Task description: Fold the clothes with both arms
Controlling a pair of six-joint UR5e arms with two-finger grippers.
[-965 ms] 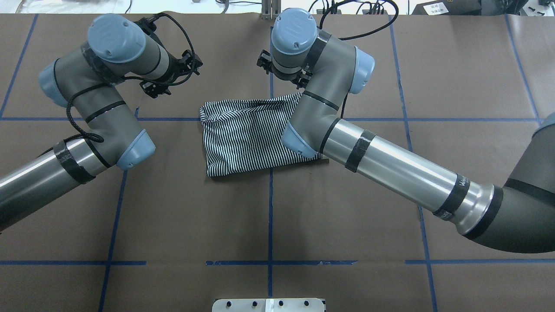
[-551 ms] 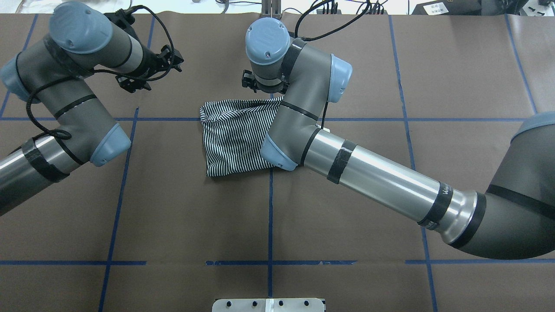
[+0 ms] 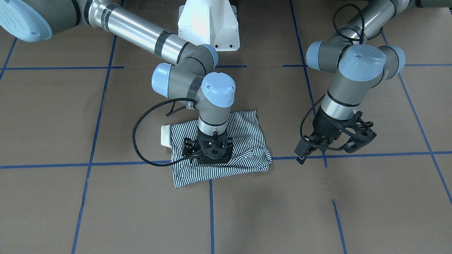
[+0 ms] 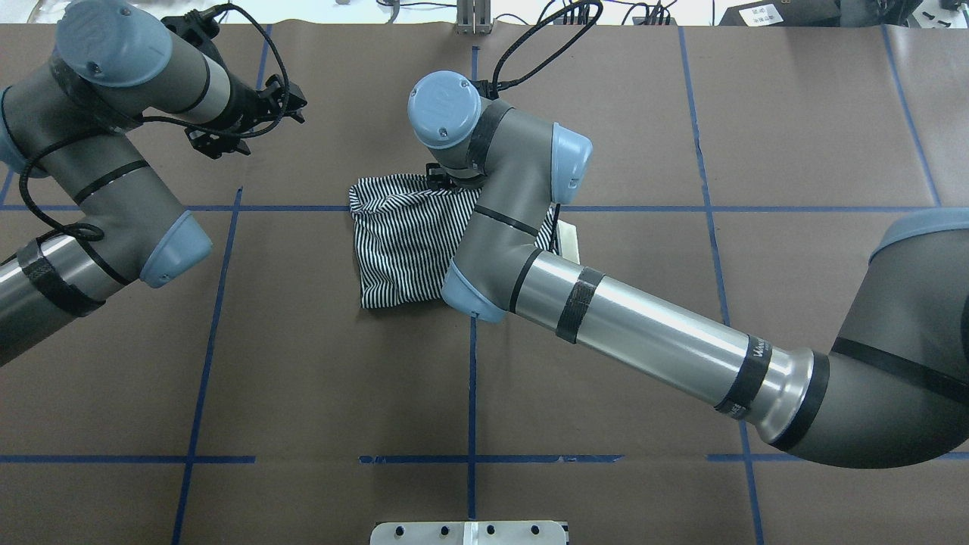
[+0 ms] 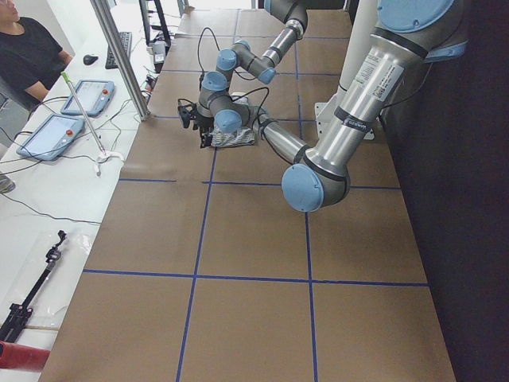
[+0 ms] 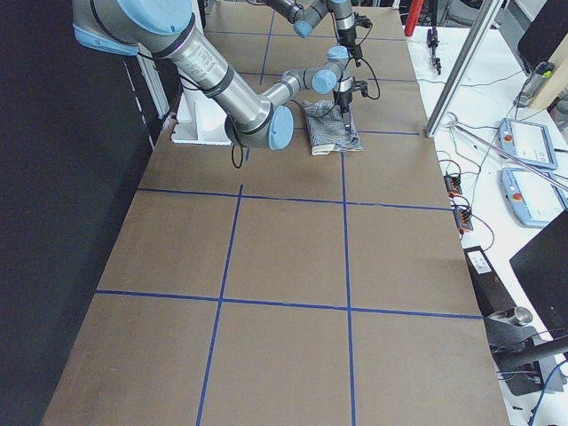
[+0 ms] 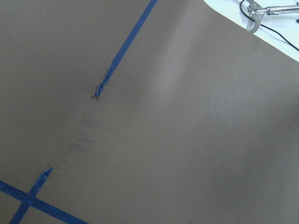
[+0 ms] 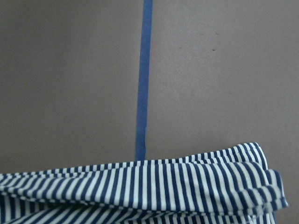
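1. garment. the polo shirt [image 3: 249, 128] lies folded into a compact bundle near the middle of the table [image 3: 106, 211], across the crossing of two blue tape lines [image 3: 388, 154]. its layers are bunched and wrinkled at the corner toward the robot's left. the cream collar [image 3: 165, 135] sticks out from the edge toward the robot's right and rests flat on the brown cover.

2. right arm. we find the right gripper [image 3: 208, 155] pointing straight down over the shirt, close to the edge farthest from the white pedestal base [image 3: 208, 21]. the wrist body hides its fingertips, so we cannot tell whether the jaws, which are wide open, touch the cloth. the right wrist view shows only the striped, layered edge of the shirt along the bottom, with a tape line running away from it over bare cover.

3. left arm. the left gripper [image 3: 355, 139] hangs tilted above bare table on the robot's left, well apart from the shirt. its jaws stand wide open. the left wrist view shows only brown cover and tape.

4. surroundings. in the exterior left view a person [image 5: 28, 56] sits beyond the table's far side, next to two tablets [image 5: 49, 135].
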